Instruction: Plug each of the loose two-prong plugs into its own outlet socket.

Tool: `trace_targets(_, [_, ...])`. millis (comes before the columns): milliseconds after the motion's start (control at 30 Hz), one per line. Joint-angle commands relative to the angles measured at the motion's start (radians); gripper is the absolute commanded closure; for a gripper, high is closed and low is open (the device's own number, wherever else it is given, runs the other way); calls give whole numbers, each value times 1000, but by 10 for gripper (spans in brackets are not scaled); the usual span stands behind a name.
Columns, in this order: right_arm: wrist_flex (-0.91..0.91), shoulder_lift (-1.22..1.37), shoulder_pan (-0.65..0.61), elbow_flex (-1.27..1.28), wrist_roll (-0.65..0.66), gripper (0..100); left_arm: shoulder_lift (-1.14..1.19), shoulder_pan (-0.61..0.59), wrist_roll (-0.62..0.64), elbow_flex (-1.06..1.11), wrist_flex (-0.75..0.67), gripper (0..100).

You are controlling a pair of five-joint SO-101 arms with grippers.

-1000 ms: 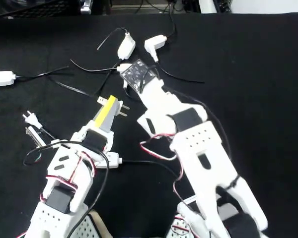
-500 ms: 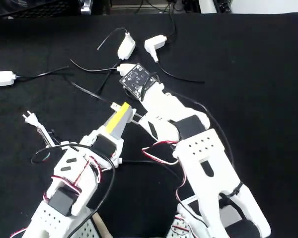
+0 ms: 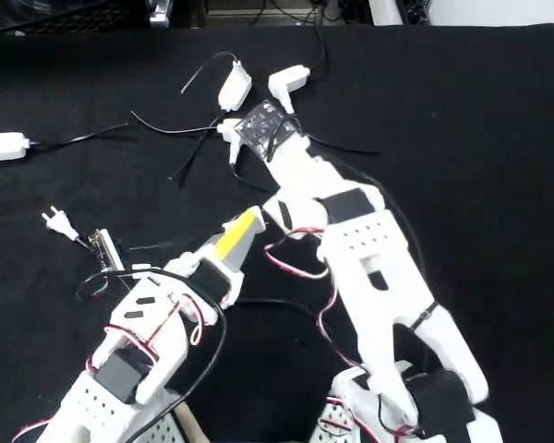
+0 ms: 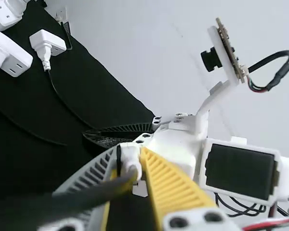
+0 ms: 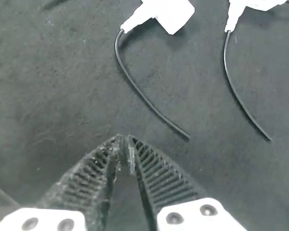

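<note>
**Plug handling: light rigid body, limp cord; hold the body, not the cord.**

Your left gripper (image 4: 131, 161) is clamped on a white plug's body, well short of the white outlet socket (image 3: 234, 89). Your right gripper (image 5: 124, 140) hovers near that socket, fingers pressed together with nothing visible between them. A loose two-prong plug (image 3: 55, 220) lies well apart from the socket, to its lower left in the high view. Expect a light, stiff plug with thin prongs and a slack cord that drags. Grip across the moulded body, prongs clear; brace the socket, which will likely slide.
</note>
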Motion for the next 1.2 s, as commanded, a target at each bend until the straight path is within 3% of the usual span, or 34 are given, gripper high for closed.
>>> trace_targets(0, [-23, 19, 3, -51, 2, 986, -12, 68, -11, 15, -9, 970])
trace_targets(200, [-25, 19, 5, -51, 2, 986, -12, 73, -11, 15, 0, 970])
trace_targets(467, [-25, 19, 5, -50, 2, 986, -12, 197, -14, 15, 86, 970])
trace_targets(933, [-15, 19, 11, -47, 2, 982, -11, 41, -14, 15, 91, 970])
trace_targets(1167, [75, 18, 21, -79, -61, 768, -11, -59, -75, -25, 91, 970])
